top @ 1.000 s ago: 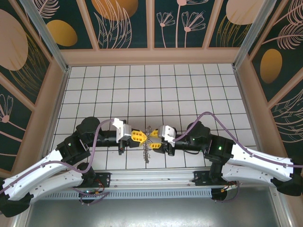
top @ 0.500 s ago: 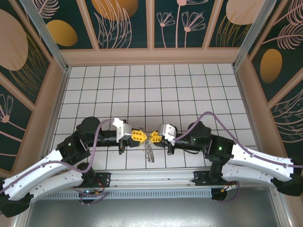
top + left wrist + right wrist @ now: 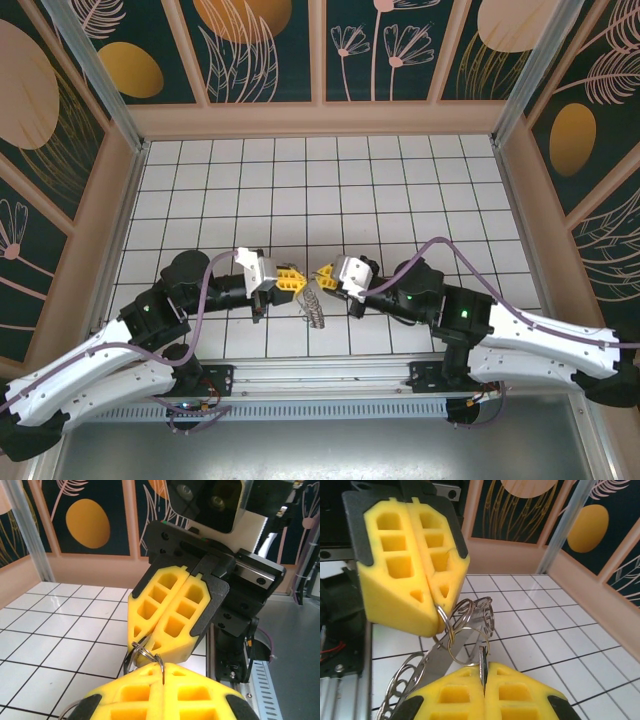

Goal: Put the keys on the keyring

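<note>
A moment ago the right hand (image 3: 325, 271) stood partly spread with both hands nosed together over the dangling metal. Now its yellow pads are pressed together, and the two hands have drawn a little apart and shifted slightly toward the far side of the counter (image 3: 300, 190). The left hand (image 3: 297, 279) is likewise pressed shut, as it was. In the right wrist view each hand nips a thin wire loop of the keyring (image 3: 470, 617), a chain of linked split rings. The left hand holds one at its tip and the right hand holds another in the seam between its pads, so the chain is strung between them. The rest sags toward the tiles. A flat silvery blade, probably one of the keys (image 3: 447, 655), lies slantwise among the rings, but whether it is already threaded on I cannot tell. From above the whole bundle is only a small grey tangle hanging between the hands, well above the tiles. I judge that the second pinch gives the pair a two-point hold, which is needed to pry a ring open or feed a key along it, so the threading itself looks not yet done. Around them the tiled counter carries nothing else. The floral wall panels (image 3: 250, 50) and the metal rail (image 3: 320, 372) at the near edge stand well clear. The real hindrance is the hands themselves, whose bulky pads crowd and hide the small rings.
</note>
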Controlling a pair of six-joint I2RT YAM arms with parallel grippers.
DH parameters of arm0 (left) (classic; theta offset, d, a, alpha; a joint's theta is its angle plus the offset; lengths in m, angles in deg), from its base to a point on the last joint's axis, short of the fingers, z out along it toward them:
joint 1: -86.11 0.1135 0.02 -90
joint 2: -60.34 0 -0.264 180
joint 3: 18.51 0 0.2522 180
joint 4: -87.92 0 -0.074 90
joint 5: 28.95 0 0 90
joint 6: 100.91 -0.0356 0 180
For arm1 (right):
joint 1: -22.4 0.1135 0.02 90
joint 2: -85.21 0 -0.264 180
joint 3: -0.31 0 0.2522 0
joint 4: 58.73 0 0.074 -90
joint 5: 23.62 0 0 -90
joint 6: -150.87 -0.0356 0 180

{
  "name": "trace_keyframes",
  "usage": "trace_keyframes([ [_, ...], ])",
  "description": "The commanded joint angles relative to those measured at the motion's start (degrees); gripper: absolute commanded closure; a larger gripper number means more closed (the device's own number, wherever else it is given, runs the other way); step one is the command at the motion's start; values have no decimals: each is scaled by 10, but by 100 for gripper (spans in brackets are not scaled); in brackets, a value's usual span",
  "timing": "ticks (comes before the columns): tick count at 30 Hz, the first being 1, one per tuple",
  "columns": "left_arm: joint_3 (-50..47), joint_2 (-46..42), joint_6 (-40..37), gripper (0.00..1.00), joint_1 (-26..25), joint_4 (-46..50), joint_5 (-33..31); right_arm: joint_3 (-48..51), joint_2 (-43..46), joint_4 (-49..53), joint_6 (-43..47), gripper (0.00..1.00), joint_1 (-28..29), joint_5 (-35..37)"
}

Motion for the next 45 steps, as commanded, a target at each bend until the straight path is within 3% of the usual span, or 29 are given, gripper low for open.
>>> trace_keyframes([
  [1, -2, 0, 13, 100, -3, -12, 0, -47, -29, -15, 28, 100, 0, 89],
  [4, -6, 8, 23, 98, -3, -14, -7, -75, -63, 6, 40, 100, -1, 115],
  [9, -18, 9, 48, 65, -3, -19, -72, -113, -104, 50, 46, 100, -5, 164],
  [12, -31, 0, 63, 58, -3, -27, -159, -130, -117, 77, 36, 100, -20, 171],
  [17, -65, -28, 85, 52, -3, -51, -260, -158, -139, 127, 9, 100, -59, 176],
  [25, -108, -50, 117, 49, -3, -72, -320, -209, -215, 176, -11, 100, -118, 173],
  [29, -121, -50, 128, 49, -3, -77, -333, -244, -277, 192, -19, 100, -157, 141],
  [34, -178, -80, 165, 45, -3, -131, -411, -308, -353, 199, -31, 100, -217, 76],
  [45, -193, -71, 172, 36, -2, -158, -385, -482, -540, 187, -40, 100, -285, -77],
])
